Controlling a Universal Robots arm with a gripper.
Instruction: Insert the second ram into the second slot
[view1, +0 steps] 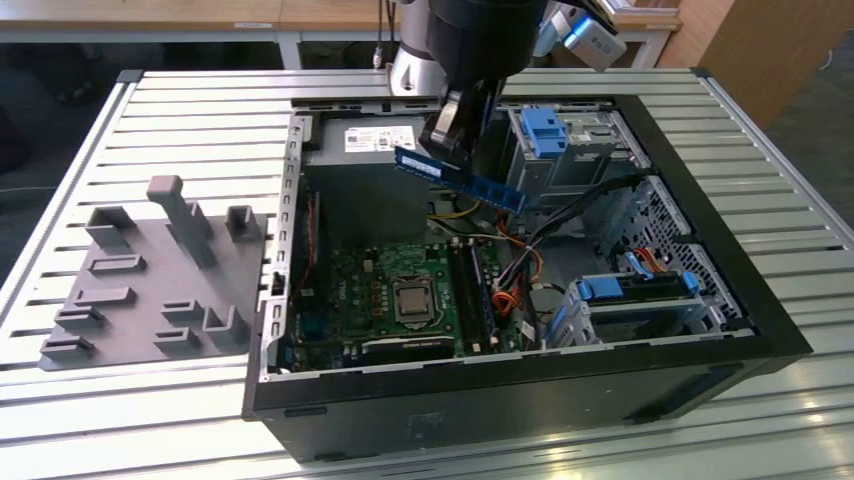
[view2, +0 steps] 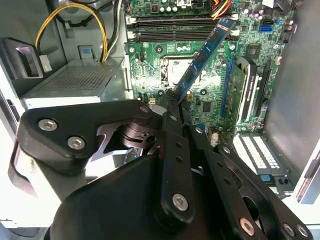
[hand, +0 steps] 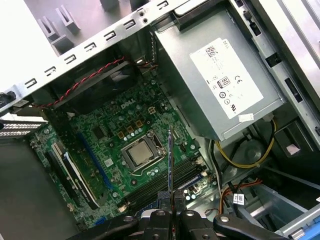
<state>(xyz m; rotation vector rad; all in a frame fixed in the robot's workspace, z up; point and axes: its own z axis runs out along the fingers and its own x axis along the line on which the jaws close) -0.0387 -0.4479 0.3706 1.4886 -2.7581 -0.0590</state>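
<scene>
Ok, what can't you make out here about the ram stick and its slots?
Gripped part of the second ram: second wrist view, hidden by the end effector.
Its chips and label: first wrist view, seen edge-on.
The memory slots: exterior view, too small to tell which are filled.

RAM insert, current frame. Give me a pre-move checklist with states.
1. Grip on second RAM stick: ok, gripper shut near the stick's middle.
2. Stick clear of motherboard: ok, held in the air over the open computer case.
3. Stick lined up along the memory slots: not ok, it slants across them in the second wrist view.
4. Stick seated: not ok, not yet in a slot.
5. Which slot is free: cannot tell.
</scene>
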